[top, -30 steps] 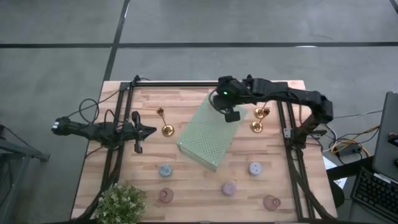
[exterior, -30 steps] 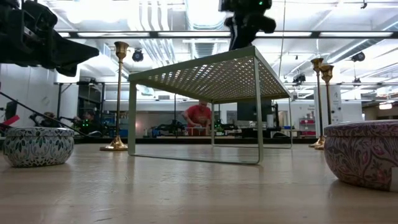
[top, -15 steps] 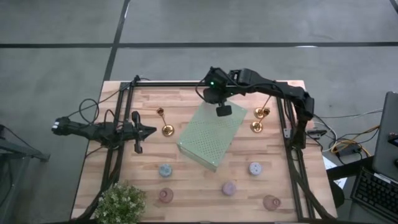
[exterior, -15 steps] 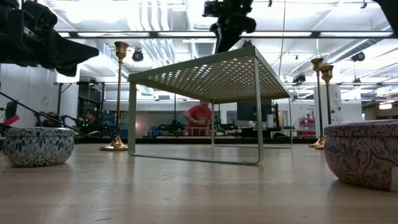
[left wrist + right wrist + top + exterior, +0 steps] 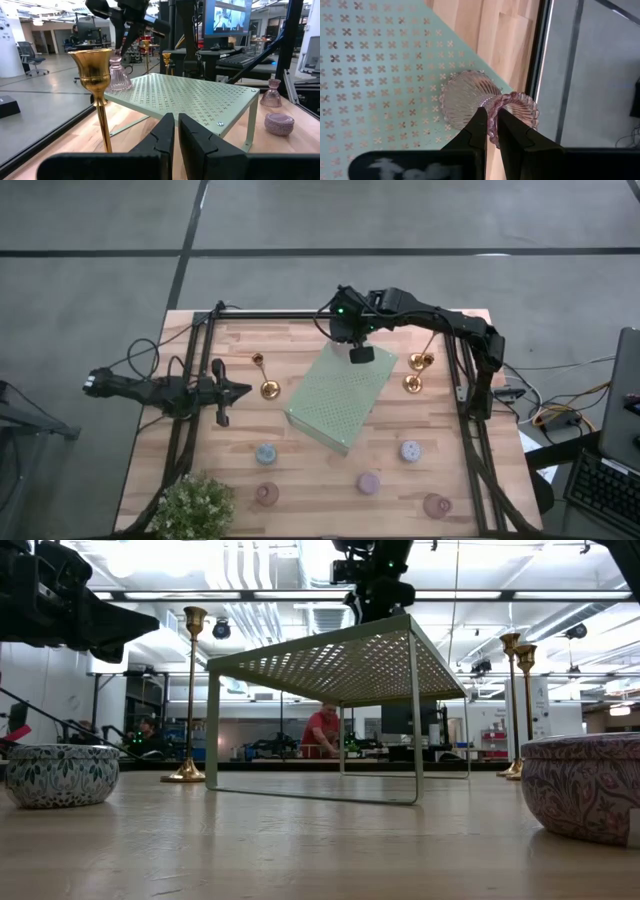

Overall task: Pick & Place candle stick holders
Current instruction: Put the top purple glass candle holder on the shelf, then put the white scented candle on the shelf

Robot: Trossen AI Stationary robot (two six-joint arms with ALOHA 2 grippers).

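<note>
My right gripper [image 5: 360, 352] is shut on a pink ribbed glass candle holder [image 5: 470, 97] over the far corner of the pale-green perforated shelf [image 5: 338, 398]. The holder also shows in the left wrist view [image 5: 116, 75]. My left gripper [image 5: 246, 390] is shut and empty, beside a gold candlestick [image 5: 266, 388] that stands on its round base. Two more gold candlesticks [image 5: 418, 362] stand to the right of the shelf. Small squat round holders [image 5: 266, 453] [image 5: 410, 450] [image 5: 369, 482] sit on the near half of the table. My right gripper has the pink holder by the scalloped rim of its upper cup [image 5: 492, 131], one finger outside the cup and one inside. The fingers come from above, pointing down. The holder stands upright below them, its base [image 5: 118, 85] at the shelf's far corner; whether it rests there I cannot tell.
A leafy green plant [image 5: 195, 508] stands at the near left corner. Two more waisted pink glass holders [image 5: 267, 493] [image 5: 436, 505] sit near the front edge. Black frame rails [image 5: 462, 395] run along both sides of the table. People show in the room beyond [image 5: 320, 730].
My right gripper has carried the pink holder from over the shelf's right side toward the table's far edge and left, to the shelf's far corner. It has stayed shut and the holder upright.
</note>
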